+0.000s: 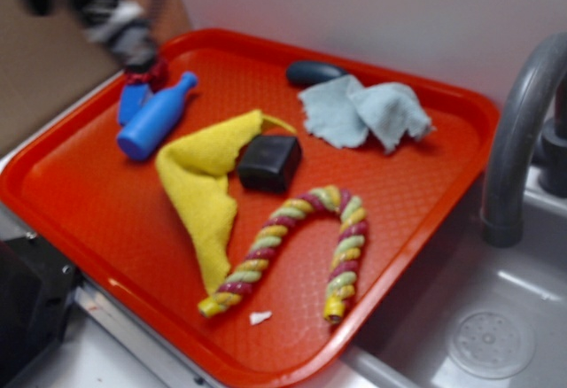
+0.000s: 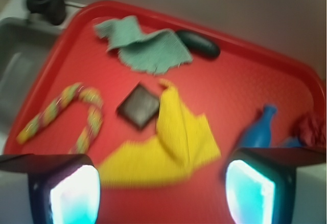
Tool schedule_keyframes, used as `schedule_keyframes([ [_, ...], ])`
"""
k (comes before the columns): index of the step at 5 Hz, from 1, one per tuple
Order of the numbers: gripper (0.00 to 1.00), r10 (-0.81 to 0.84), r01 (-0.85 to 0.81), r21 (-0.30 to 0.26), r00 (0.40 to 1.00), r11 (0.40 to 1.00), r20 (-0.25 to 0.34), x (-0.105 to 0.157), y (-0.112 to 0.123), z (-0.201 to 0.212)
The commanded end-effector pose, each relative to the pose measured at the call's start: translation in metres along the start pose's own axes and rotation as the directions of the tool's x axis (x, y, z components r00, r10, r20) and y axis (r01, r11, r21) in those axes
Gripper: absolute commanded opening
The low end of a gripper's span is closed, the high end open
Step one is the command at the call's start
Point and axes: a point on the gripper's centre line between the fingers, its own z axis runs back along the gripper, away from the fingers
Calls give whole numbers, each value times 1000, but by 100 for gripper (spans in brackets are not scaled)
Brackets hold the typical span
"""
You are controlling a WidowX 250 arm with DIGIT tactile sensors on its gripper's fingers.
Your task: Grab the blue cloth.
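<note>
Red plastic tray [image 1: 106,220], raised rim all round, resting on a metal counter beside a sink [image 1: 496,317].

Gripper [image 2: 163,188]: blurred in the exterior view at the tray's far left corner; in the wrist view its two pads [image 2: 76,196] stand wide apart with nothing between them, raised above the tray.

Contents, left to right in the exterior view:
- Blue plastic bottle [image 1: 158,118], lying on its side just below the gripper; a dark red item [image 1: 146,76] and a smaller blue piece [image 1: 133,102] beside it, too blurred to name.
- Yellow towel [image 1: 208,184], folded and spread, nearest item ahead of the gripper.
- Black square block [image 1: 269,162], touching the towel's edge.
- Striped rope toy [image 1: 301,246], bent in an arch, near the front rim; a small white scrap [image 1: 260,317] near it.
- Dark oval object [image 1: 314,73] by the back rim.
- Blue cloth [image 1: 363,113], crumpled, ragged-edged, well apart from the gripper at the tray's far side, touching the oval object; bare tray surrounds its other sides.

Grey curved faucet [image 1: 523,140] stands beyond the tray's right rim. Pale wall behind.
</note>
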Motion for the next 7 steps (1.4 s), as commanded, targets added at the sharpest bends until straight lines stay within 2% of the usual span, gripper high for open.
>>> schedule_keyframes([
  [1, 100, -324, 295, 195, 936, 935, 141, 91, -40, -51],
  [2, 100, -359, 339, 200, 930, 920, 77, 110, -42, -84],
  [3, 100, -358, 353, 131, 933, 927, 22, 121, -36, -110],
  [4, 87, -349, 351, 73, 936, 934, -30, 124, -38, -129],
  [5, 0, -312, 314, 25, 949, 949, -44, 116, -35, -119],
  [6, 0, -291, 292, 5, 955, 957, -61, 102, -40, -105],
  [7, 0, -230, 225, -70, 970, 972, -80, 88, -39, -91],
])
